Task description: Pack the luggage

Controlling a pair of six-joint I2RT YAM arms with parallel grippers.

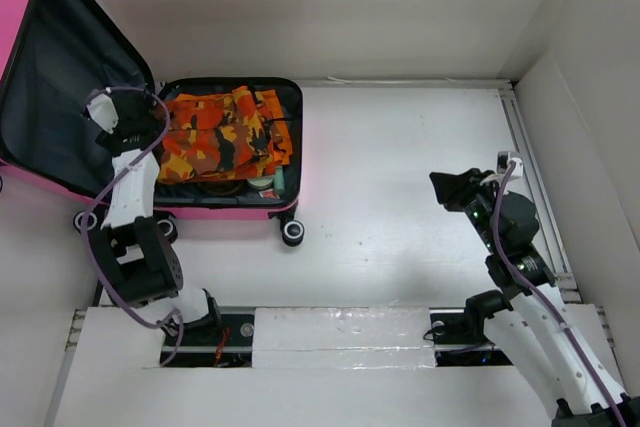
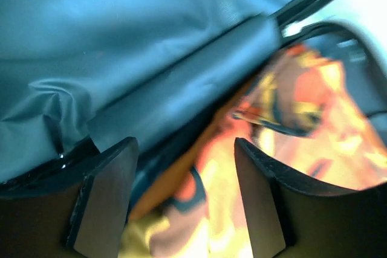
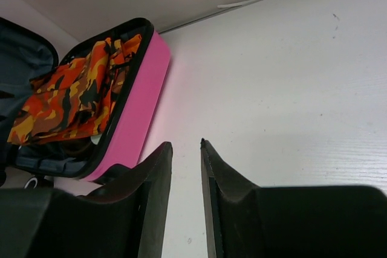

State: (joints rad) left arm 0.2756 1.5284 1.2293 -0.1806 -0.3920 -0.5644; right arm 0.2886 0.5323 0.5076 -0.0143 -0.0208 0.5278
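Evidently we find left gripper jaws parted, leaving the camouflage garment in the luggage upper left; right gripper parked clear, jaws narrow, empty.

The white table carries 1 open pink luggage at its far-left corner.

White table, white walls — even light

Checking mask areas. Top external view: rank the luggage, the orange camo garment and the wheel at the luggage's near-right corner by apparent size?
1. luggage: lid open, largest by far.
2. orange camo garment: covers most of the base half.
3. wheel: smallest.
No close calls.
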